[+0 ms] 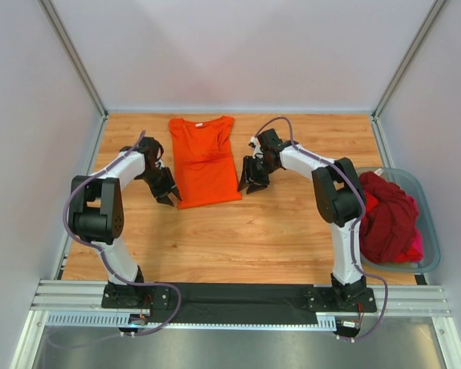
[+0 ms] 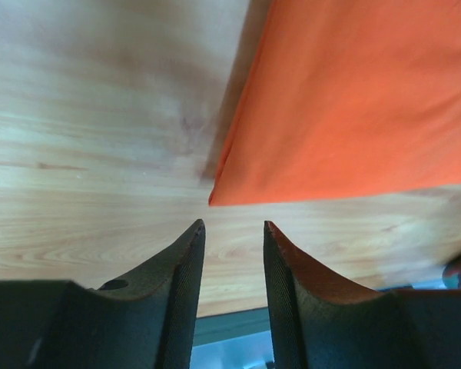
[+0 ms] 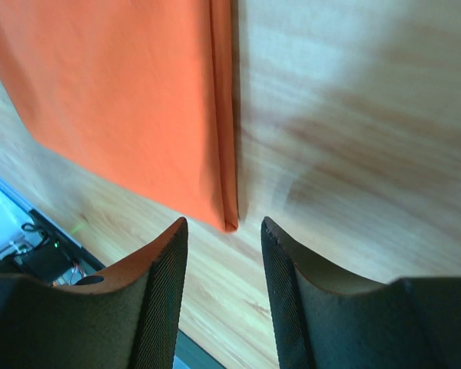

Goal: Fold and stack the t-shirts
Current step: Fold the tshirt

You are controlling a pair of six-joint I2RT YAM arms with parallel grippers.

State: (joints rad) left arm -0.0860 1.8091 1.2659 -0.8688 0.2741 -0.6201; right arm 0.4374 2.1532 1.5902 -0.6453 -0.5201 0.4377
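Orange tee (image 1: 205, 163) lies folded flat on table (image 1: 238, 238). L claw (image 1: 168, 197) and R claw (image 1: 250, 184) both open & empty, just beside its near corners

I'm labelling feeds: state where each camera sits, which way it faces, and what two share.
Top: above and behind the robot, looking down on table, orange t-shirt and tub; left arm and right arm show.
Left wrist: behind the open left gripper, whose fingers show, facing the t-shirt's near left corner.
Right wrist: behind the open right gripper, fingers showing, facing the near right corner.
Shared: every view shows the orange t-shirt.
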